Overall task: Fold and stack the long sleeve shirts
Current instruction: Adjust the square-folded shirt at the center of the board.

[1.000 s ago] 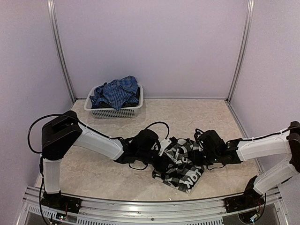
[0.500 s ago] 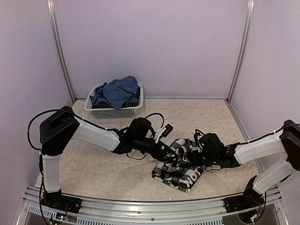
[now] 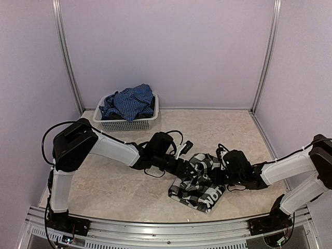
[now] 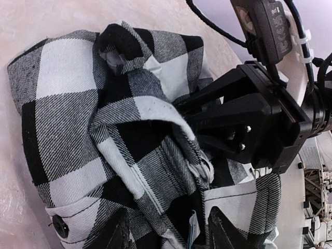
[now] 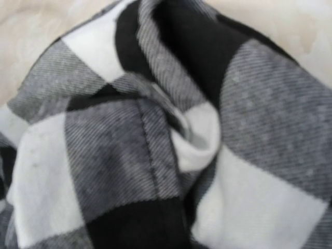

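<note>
A: Two shirts. Where?
B: On the surface [image 3: 104, 187], front centre, crumpled: the black-and-white shirt [image 3: 199, 181]. Heaped in the basket [image 3: 127, 124] at the back left: the blue shirt [image 3: 128, 102].
A: And the left pincer [image 4: 168, 231]?
B: Half open, astride a fold of cloth; grip unclear.
A: And the right pincer [image 4: 188, 116]?
B: Nearly closed, pinching a ridge of the same shirt.

Overhead camera looks down; both wrist cameras close on checked shirt [image 3: 197, 188].

Lab enclosure: blank walls [image 3: 171, 52], aluminium rails [image 3: 155, 227]
</note>
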`<state>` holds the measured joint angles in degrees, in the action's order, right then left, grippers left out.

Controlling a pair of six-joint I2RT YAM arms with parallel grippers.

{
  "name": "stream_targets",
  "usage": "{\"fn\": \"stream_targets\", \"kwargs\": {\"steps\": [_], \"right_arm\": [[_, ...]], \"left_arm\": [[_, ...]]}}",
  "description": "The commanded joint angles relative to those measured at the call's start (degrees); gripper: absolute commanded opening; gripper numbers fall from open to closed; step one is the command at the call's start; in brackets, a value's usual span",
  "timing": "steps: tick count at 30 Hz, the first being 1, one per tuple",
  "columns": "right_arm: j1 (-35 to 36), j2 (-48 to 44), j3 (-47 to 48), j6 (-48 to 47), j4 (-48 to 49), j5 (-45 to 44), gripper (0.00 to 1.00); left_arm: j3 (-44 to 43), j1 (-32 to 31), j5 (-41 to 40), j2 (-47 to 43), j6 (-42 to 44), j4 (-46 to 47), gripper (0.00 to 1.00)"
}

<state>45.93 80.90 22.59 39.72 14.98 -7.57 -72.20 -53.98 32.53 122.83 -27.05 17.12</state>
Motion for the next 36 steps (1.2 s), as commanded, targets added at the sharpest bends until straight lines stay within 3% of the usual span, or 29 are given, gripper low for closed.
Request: {"fn": "stream_targets", "kwargs": {"steps": [1,15,28,36], "right_arm": [[-0.5,1.8,-3.3,0.3,-5.6,1.4,0.18],[-0.5,4.0,-3.1,0.1,-3.5,3.4,0.19],[-0.4,-12.2,-0.6,-3.5,-8.0,11.6,0.35],[1.1,-16.9,-1.2,-4.0,-11.0,13.9,0.38]], "left_arm": [[-1.1,-1.2,-1.1,0.3,1.5,-3.3,0.46],[1.7,-9.1,-21.1,-5.2,9.5,-10.4,0.54],[0.7,-11.6,-30.9,-1.5,12.4,-11.3,0.55],[0.4,-12.5,-32.4,-0.4,11.9,-11.1,0.56]]}}
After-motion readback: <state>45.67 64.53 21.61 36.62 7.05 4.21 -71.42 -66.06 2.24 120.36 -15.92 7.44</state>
